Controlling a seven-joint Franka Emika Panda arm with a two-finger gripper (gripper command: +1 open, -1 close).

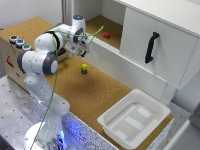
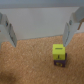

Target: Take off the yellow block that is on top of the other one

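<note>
Approach step, nothing grasped. Gripper (image 1: 84, 51) is spread wide, hovering above the cork table (image 1: 100, 90). Yellow block (image 2: 58, 50) sits stacked on the dark block (image 2: 59, 63), off-centre toward 1 finger (image 2: 72, 31). Next: centre over yellow, descend, pinch only the top cube.

Exterior: high, oblique. Wrist: close, overlapping at cork.

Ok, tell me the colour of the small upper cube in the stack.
Bright yellow cube, clearest in the wrist view.
</note>
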